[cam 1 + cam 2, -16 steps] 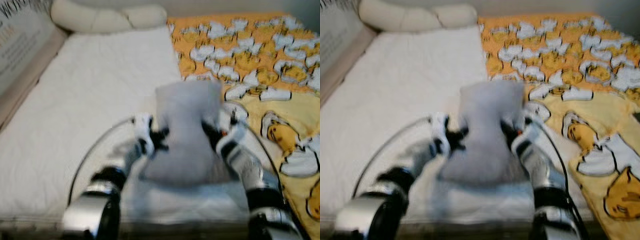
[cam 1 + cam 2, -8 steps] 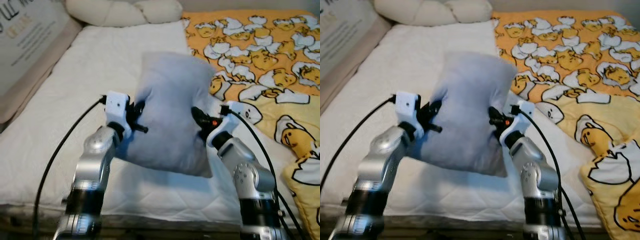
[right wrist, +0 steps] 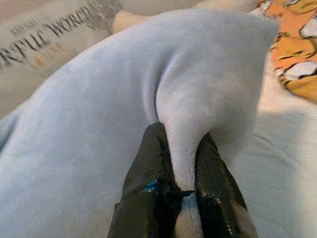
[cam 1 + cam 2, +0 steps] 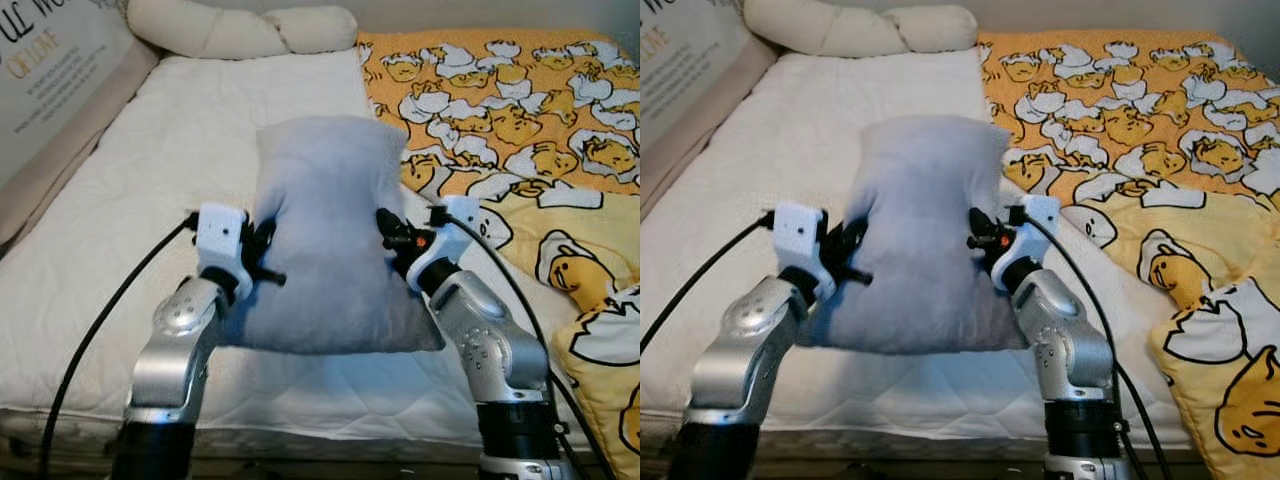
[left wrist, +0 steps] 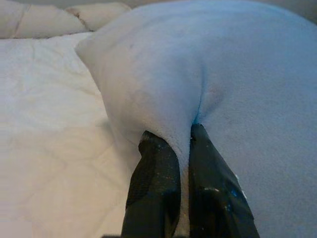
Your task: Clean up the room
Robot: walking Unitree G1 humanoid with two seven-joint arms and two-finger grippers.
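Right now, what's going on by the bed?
The robot holds a grey pillow between both arms over the white mattress. The left pincer pinches a fold on one side and the right pincer a fold on the other. A yellow cartoon-print blanket covers the bed's right side.

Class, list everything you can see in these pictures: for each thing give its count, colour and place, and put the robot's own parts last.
pillow: one, pale grey-blue, held up over the mattress between both pincers.
mattress: one, white quilted, under the pillow.
blanket: one, orange and yellow with cartoon egg figures, on the bed's right side.
bolster: one, cream, knotted, at the far end of the mattress.
board: one, pale with lettering, along the bed's left edge.
left pincer: one, black, pinching the pillow's left side.
right pincer: one, black, pinching the pillow's right side.
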